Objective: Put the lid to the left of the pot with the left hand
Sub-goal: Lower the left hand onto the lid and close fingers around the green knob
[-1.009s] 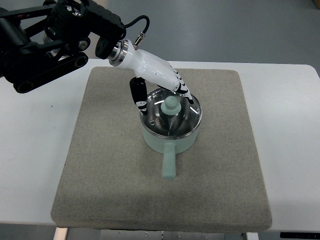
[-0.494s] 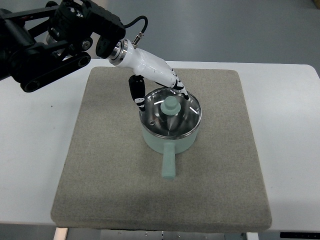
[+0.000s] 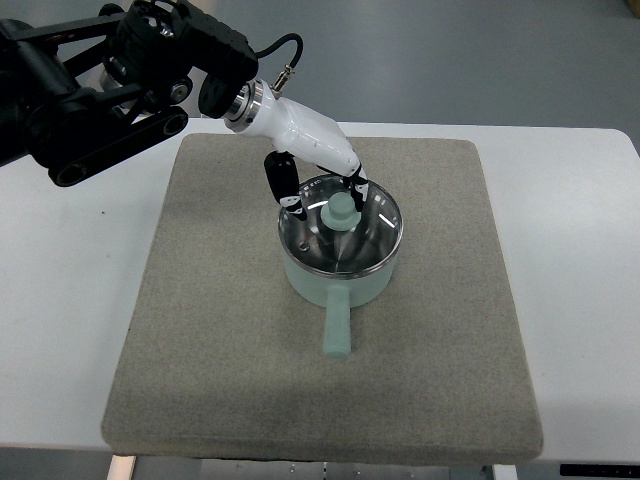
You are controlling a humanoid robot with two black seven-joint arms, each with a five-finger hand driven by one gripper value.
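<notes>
A mint-green pot (image 3: 340, 280) stands at the middle of the grey mat (image 3: 220, 330), its handle (image 3: 337, 327) pointing toward the near edge. A glass lid (image 3: 372, 240) with a steel rim and a mint knob (image 3: 340, 211) sits on the pot. My left hand (image 3: 327, 200), white with black fingers, reaches in from the upper left and hovers over the far side of the lid. The thumb (image 3: 290, 195) hangs left of the knob and the fingers (image 3: 357, 186) lie right of it. The hand is partly open and does not hold the knob. The right arm is out of sight.
The mat covers most of a white table (image 3: 70, 300). My black left arm (image 3: 100, 90) crosses the table's far-left corner. Bare mat lies left of the pot.
My left hand has dropped a little and partly closed, so its fingers now sit closer around the knob. Pot and lid have not moved.
</notes>
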